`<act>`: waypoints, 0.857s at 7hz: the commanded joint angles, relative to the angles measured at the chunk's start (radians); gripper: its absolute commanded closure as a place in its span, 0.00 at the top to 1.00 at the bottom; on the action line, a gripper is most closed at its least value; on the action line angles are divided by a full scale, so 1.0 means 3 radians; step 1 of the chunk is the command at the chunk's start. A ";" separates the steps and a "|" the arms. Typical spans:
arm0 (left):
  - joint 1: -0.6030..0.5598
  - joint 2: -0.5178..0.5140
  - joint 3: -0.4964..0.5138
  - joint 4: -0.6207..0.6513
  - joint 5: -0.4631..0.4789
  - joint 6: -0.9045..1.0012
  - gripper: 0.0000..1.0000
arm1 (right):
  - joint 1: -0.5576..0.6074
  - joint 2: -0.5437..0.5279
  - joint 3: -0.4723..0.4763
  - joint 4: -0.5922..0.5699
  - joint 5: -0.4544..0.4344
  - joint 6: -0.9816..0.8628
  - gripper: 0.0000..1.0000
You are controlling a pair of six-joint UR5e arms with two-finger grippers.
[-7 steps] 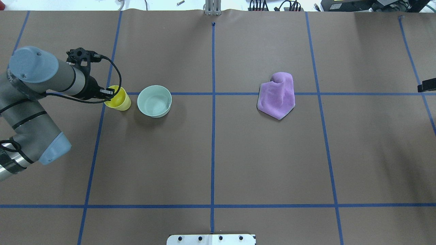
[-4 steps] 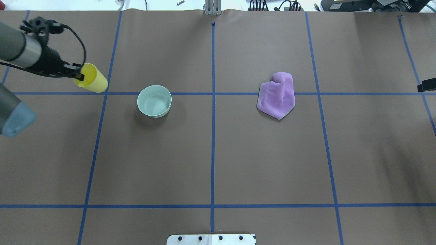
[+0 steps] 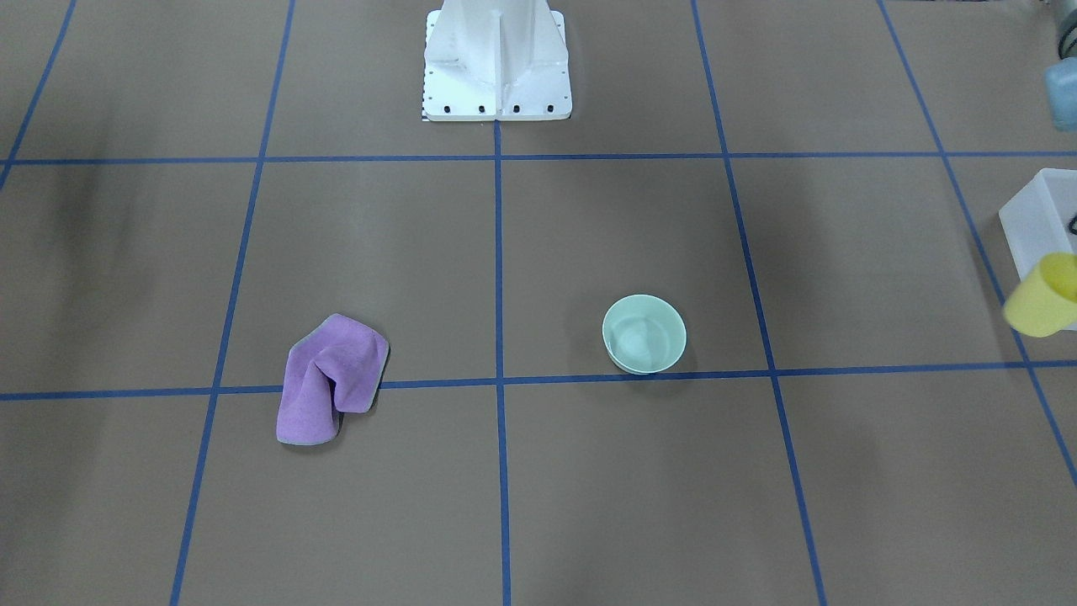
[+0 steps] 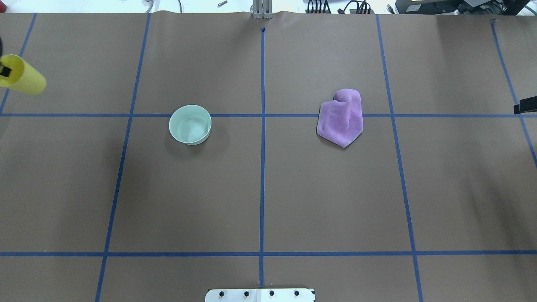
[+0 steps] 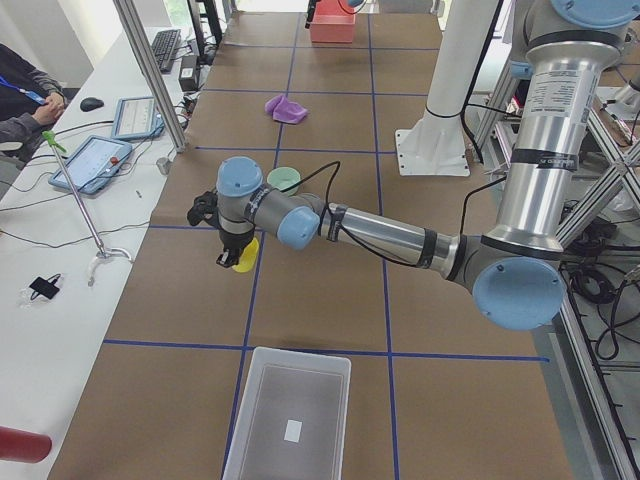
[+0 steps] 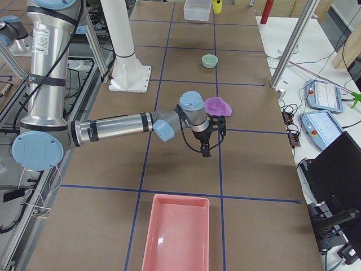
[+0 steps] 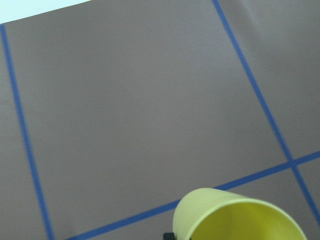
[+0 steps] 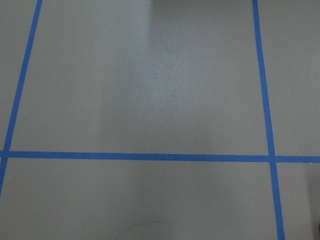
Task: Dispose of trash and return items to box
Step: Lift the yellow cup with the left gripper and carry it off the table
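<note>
The yellow cup (image 4: 24,81) is clear of the worktop (image 4: 335,201), tilted on its side. The left tool (image 4: 4,71) is clamped on its rim, with one finger visible inside the mouth. One second ago the cup stood on the worktop just beside the pale green bowl (image 4: 190,124), with the tool already at its rim. It has since been lifted and carried toward the robot's left, and it now sits at the left edge of the overhead view, well apart from the bowl. In the left side view the cup hangs between the bowl and the box (image 5: 300,352) and is not yet over the box opening. Judgement: the pick is complete and the carry to the box is under way; the tool must hold its grip until the cup is above the opening. The bowl and the purple cloth (image 4: 340,118) have not moved and are not yet dealt with. The right tool (image 6: 206,150) hovers above the worktop, well away from the cloth. Whether it is wide or narrow cannot be told.
</note>
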 commanded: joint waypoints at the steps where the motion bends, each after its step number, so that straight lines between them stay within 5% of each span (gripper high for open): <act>1: -0.0641 -0.0023 0.0595 0.0382 -0.0017 0.1440 0.00 | -0.0009 0.0026 -0.0011 0.0000 0.0003 0.0000 1.00; 3: -0.0811 -0.0039 0.1515 -0.0233 -0.0037 0.1919 0.00 | -0.0039 0.0077 -0.0021 0.0005 -0.0007 -0.0005 1.00; 5: -0.0811 -0.0044 0.2628 -0.1403 -0.0053 0.1873 0.00 | -0.0080 0.0093 -0.0026 0.0010 -0.0027 0.0000 1.00; 6: -0.0811 -0.0059 0.2740 -0.1464 -0.0053 0.1838 0.00 | -0.0085 0.0098 -0.0026 0.0010 -0.0027 -0.0005 1.00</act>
